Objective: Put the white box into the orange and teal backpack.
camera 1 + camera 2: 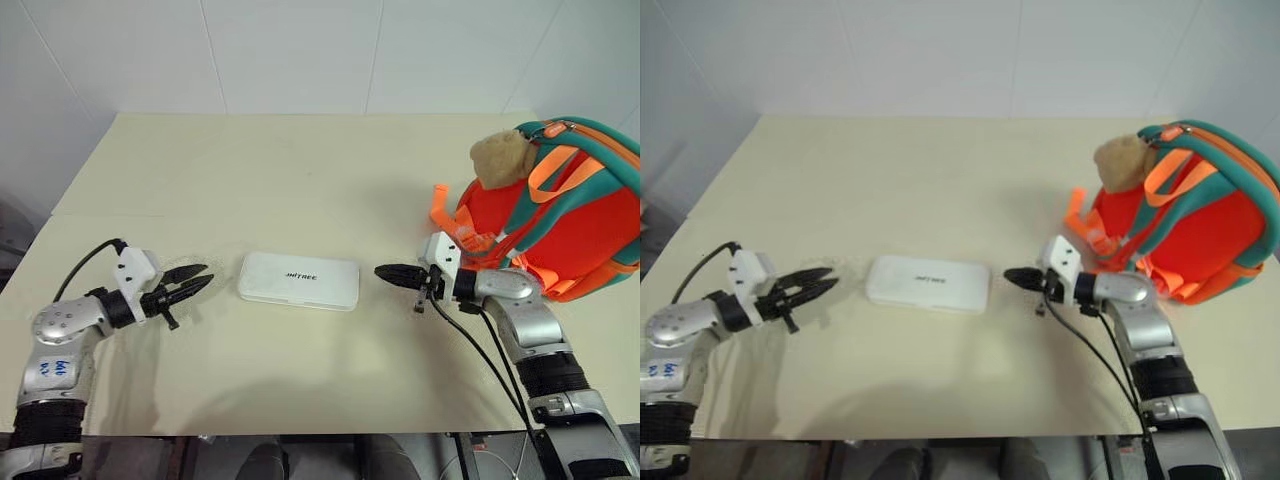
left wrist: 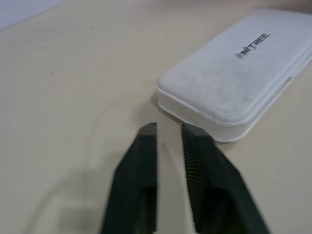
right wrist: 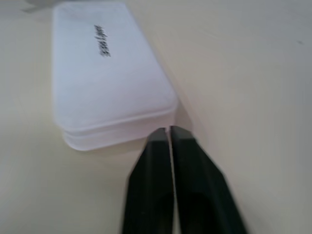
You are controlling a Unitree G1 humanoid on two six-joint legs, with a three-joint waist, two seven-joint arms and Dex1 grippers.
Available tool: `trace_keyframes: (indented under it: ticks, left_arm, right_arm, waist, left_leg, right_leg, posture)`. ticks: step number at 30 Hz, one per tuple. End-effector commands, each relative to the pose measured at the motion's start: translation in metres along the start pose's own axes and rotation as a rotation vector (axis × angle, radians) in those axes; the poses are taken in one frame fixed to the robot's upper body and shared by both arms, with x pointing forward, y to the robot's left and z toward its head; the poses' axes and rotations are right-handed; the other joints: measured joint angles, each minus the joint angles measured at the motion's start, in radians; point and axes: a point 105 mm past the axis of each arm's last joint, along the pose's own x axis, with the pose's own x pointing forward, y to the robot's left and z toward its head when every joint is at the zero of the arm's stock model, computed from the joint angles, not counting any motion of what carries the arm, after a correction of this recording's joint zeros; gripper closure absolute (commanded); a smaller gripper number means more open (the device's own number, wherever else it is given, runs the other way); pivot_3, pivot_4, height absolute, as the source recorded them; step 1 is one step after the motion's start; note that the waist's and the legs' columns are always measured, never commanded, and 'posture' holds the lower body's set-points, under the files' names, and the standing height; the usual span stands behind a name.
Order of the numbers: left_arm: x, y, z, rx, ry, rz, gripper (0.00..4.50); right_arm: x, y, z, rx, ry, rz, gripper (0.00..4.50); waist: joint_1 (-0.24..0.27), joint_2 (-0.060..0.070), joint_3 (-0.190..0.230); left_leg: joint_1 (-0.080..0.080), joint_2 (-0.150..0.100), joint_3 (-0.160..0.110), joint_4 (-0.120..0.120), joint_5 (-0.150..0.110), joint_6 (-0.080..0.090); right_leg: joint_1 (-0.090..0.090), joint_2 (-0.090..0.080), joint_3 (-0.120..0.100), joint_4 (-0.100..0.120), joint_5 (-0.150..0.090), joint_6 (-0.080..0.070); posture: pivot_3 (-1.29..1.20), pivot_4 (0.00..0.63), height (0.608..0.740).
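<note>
Both fingers (image 1: pixel 186 283) flank white box (image 1: pixel 299 280); apart.

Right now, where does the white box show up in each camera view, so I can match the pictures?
Left eye view: the white box lies flat on the table, low centre, between both grippers.
Right eye view: same spot, slightly left of centre.
Left wrist view: upper right, just beyond the fingertips.
Right wrist view: upper left, beyond the closed fingertips.
Shared landmark: the dark printed lettering on the box's top.
</note>
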Motion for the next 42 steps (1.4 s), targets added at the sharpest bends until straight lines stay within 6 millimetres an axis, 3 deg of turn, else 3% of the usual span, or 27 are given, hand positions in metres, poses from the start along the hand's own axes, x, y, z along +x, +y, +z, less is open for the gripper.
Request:
trace_keyframes:
  ticks: [1, 11, 22, 31, 42]
  left_arm:
    - [0.011, 0.001, 0.000, 0.034, 0.006, 0.015, 4.47]
    - [0.034, -0.017, -0.007, -0.025, -0.017, -0.008, 4.47]
    - [0.033, -0.041, -0.003, -0.082, -0.057, -0.107, 4.47]
    - [0.032, -0.075, 0.002, -0.122, -0.070, -0.196, 4.47]
    - [0.035, -0.093, 0.002, -0.165, -0.070, -0.203, 4.47]
  right_arm:
    - [0.008, 0.003, 0.004, -0.024, -0.016, 0.001, 4.41]
    - [0.024, 0.022, 0.015, 0.004, -0.043, 0.039, 4.41]
    - [0.023, 0.026, 0.014, 0.019, -0.027, 0.066, 4.41]
    - [0.002, 0.026, 0.010, 0.021, 0.015, 0.090, 4.41]
    - [-0.032, 0.033, 0.008, 0.068, 0.067, 0.057, 4.41]
  waist:
    - [-0.004, 0.000, 0.000]
    - [-0.007, 0.000, 0.000]
    - [-0.006, 0.000, 0.000]
    - [-0.004, 0.000, 0.000]
    - [-0.002, 0.000, 0.000]
  left_leg:
    - [0.000, 0.000, 0.000, 0.000, 0.001, -0.002]
    - [0.000, 0.002, 0.003, 0.000, 0.003, -0.005]
    - [0.000, 0.001, 0.003, 0.000, 0.003, -0.005]
    - [0.000, 0.001, 0.003, 0.000, 0.001, -0.002]
    - [0.001, 0.001, 0.003, 0.000, 0.000, 0.000]
  right_leg:
    - [0.000, 0.000, 0.000, 0.000, 0.000, 0.000]
    - [-0.002, 0.001, 0.000, 0.001, 0.000, 0.000]
    - [-0.002, 0.000, 0.000, 0.001, 0.000, 0.000]
    - [-0.001, 0.000, 0.000, 0.001, 0.000, 0.000]
    - [-0.001, 0.000, 0.000, -0.003, 0.000, 0.000]
  posture:
    - [0.00, 0.150, 0.740]
    - [0.00, 0.150, 0.740]
    - [0.00, 0.150, 0.740]
    - [0.00, 0.150, 0.740]
    - [0.00, 0.150, 0.740]
